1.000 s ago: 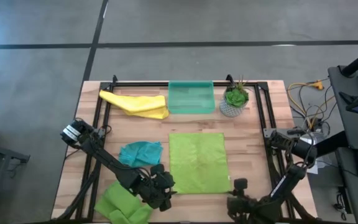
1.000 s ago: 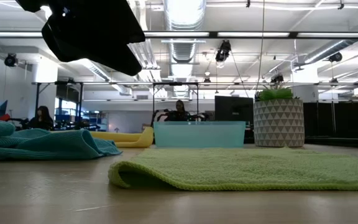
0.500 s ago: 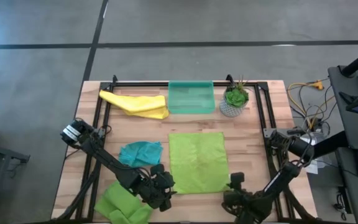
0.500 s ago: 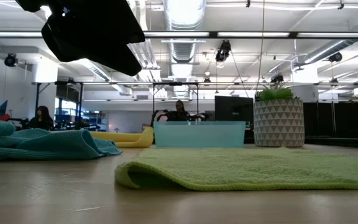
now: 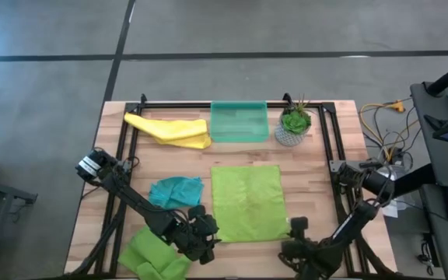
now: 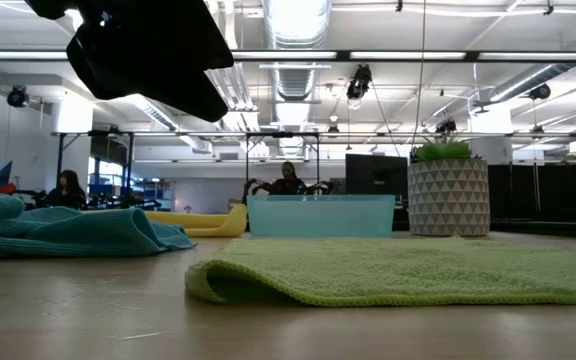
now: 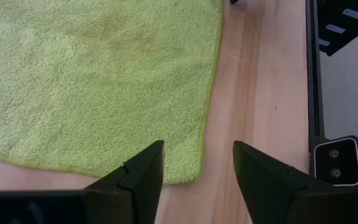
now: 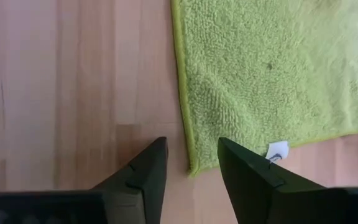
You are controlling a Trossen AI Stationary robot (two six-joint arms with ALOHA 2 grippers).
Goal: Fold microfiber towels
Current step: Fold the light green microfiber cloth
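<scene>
Both claws set at the flat green towel's near corners

I have the left claw [image 7: 194, 163] parted over the towel [image 5: 247, 202] at its near-left corner, holding nothing. My right claw [image 8: 191, 158], also parted and empty, has slid in over the last second and now straddles the near-right corner; the towel's front edge has shifted a little. I judge the fold can begin. The teal towel [image 5: 176, 190] lies just left of it; the yellow towel [image 5: 169, 128] and tray [image 5: 239, 122] lie beyond it.

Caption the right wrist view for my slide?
Right gripper open above the near corner of the flat lime green towel on the wooden table.
</scene>
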